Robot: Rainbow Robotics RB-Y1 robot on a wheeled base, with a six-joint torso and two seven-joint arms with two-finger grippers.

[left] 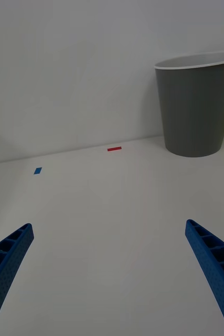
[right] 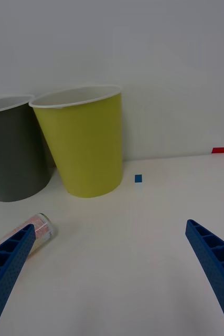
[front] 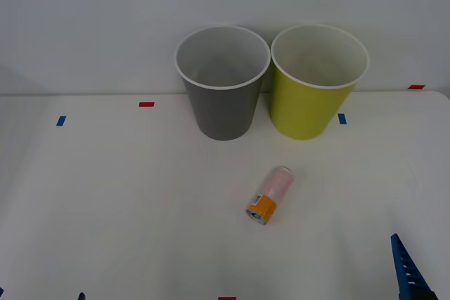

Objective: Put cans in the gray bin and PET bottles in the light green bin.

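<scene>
A slim pale pink can (front: 271, 194) with an orange band and silver top is seen lying on its side, orange end nearest. Behind it, the gray bin (front: 223, 86) and the light green bin (front: 316, 82) are stood upright, side by side.

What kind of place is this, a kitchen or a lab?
Probably a lab test bench: a bare white table with tape marks, a gray bin, a green bin and one can.

White table (front: 105, 201), gray bin (front: 223, 107) beside light green bin (front: 309, 107), can (front: 270, 194) lying nearer, tape marks (front: 146, 104)
</scene>
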